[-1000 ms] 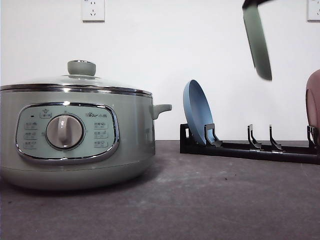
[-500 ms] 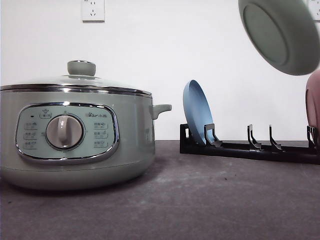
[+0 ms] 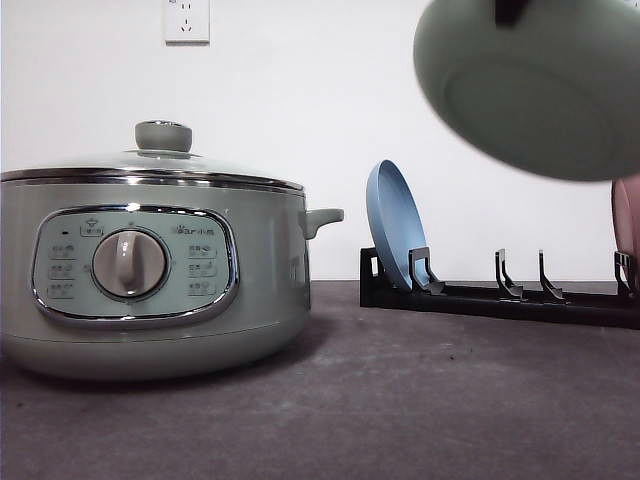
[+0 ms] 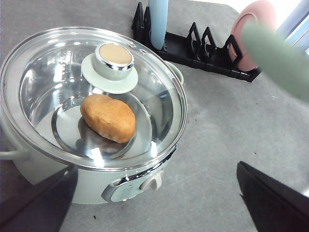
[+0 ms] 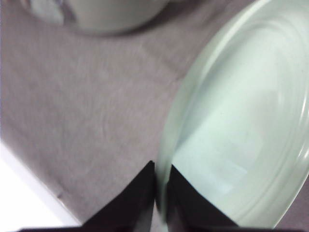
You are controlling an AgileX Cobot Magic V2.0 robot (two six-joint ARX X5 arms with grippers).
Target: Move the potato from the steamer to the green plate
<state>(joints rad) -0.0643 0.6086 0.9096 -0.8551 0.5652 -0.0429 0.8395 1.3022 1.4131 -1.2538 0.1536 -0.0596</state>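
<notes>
Pinching the green plate (image 5: 236, 145) by its rim, my right gripper (image 5: 161, 193) holds it aloft, upper right; the potato (image 4: 108, 117) sits in the lidded steamer (image 3: 150, 270). My left gripper (image 4: 154, 203) is spread open.

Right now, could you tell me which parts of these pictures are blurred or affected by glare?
Front view: the raised green plate has smeared edges, the steamer is sharp. Left wrist view: bright glints on the glass lid, potato clear beneath. Right wrist view: soft throughout, the plate washed pale.
</notes>
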